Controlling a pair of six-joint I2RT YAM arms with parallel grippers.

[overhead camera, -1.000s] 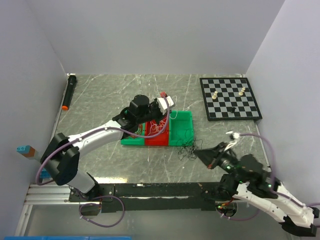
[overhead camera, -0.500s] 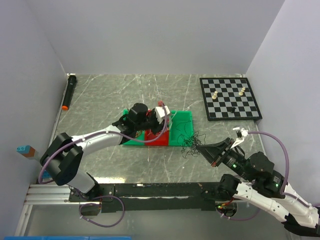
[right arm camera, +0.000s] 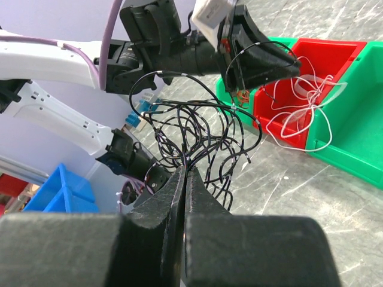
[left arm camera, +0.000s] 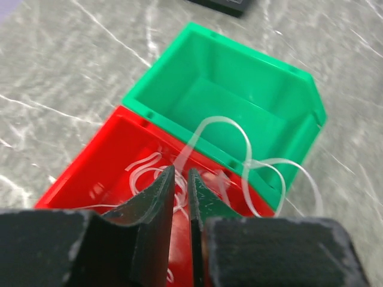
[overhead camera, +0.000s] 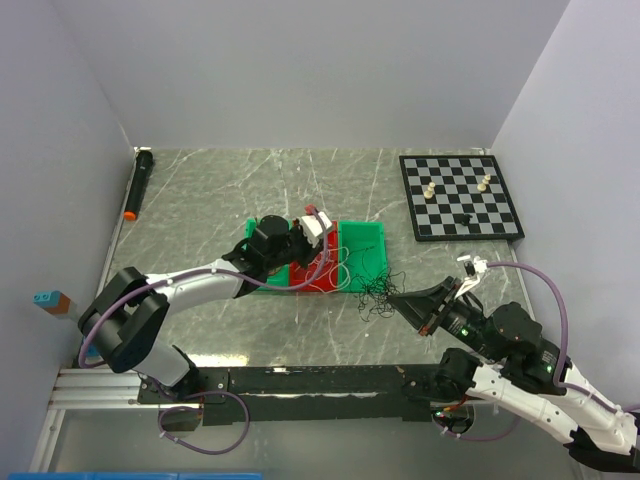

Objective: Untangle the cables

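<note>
I saw a tangle of thin black wires (right arm camera: 197, 134) against the grey stone-look tabletop (overhead camera: 200, 200), which was veined in white. Loose thin white wires (left arm camera: 246, 152) looped over a bright red plastic bin (left arm camera: 90, 173) and a green plastic bin (left arm camera: 239, 101). A second green plastic bin (overhead camera: 260, 283) held what may have been reddish-brown strands (right arm camera: 242, 94), too dim to call. The flat square chessboard (overhead camera: 460, 195) was chequered black and white. The slim black cylinder (overhead camera: 137, 185) had an orange tip.

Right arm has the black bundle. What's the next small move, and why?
Probably carry the right gripper over the empty green bin, then open. It is shut on the black cables. The white cables already lie in the red bin, with one loop spilling over the green wall, so lower gently.
</note>
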